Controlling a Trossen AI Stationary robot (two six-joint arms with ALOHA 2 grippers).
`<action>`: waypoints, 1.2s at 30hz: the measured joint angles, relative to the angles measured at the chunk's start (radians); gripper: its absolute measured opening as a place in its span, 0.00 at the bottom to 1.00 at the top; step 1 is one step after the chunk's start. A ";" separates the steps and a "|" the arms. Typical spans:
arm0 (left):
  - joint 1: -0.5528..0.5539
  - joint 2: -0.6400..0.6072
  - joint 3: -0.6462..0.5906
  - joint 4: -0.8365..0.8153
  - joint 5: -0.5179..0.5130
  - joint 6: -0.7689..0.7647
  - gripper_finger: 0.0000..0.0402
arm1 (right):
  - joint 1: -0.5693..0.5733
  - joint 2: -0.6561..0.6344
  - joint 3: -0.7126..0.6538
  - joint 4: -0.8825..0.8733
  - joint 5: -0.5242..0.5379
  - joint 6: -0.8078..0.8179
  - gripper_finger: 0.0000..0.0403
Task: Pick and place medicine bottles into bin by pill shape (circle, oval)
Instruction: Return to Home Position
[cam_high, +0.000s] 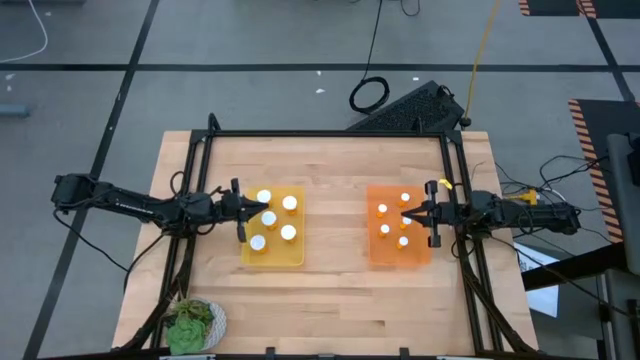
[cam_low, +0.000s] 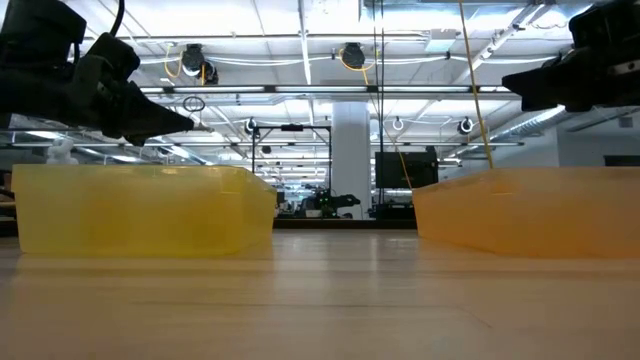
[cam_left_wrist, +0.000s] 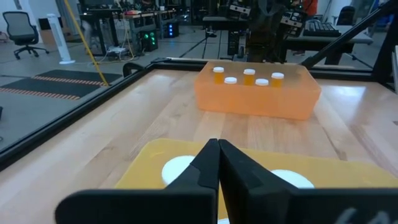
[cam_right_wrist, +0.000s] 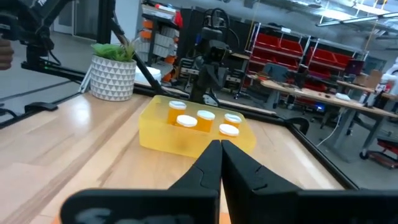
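Several amber medicine bottles (cam_high: 288, 232) with white caps stand upright in the yellow bin (cam_high: 290, 256) on the left. Several more bottles (cam_high: 382, 209) stand in the orange bin (cam_high: 372, 250) on the right. My left gripper (cam_high: 262, 210) is shut and empty; the low view shows it hanging above the yellow bin's far-left part, over the white caps (cam_left_wrist: 177, 169). My right gripper (cam_high: 406, 216), also shut and empty, hovers above the orange bin. In the low view both sets of fingers are clear of the bin rims.
A black frame (cam_high: 330, 133) borders the wooden table's far and side edges. A green leafy plant (cam_high: 192, 325) in a white pot stands at the near left corner. Bare wood lies between the two bins and along the near edge.
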 joint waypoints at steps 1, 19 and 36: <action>0.000 0.000 0.000 0.001 0.000 -0.001 0.02 | 0.000 0.000 0.000 -0.001 0.000 0.006 0.00; 0.000 -0.023 0.000 0.007 0.072 0.026 0.01 | 0.055 0.001 -0.001 -0.027 0.003 0.062 0.00; -0.054 -0.303 0.001 -0.256 0.075 0.022 0.01 | 0.055 0.001 -0.001 0.016 0.001 0.101 0.00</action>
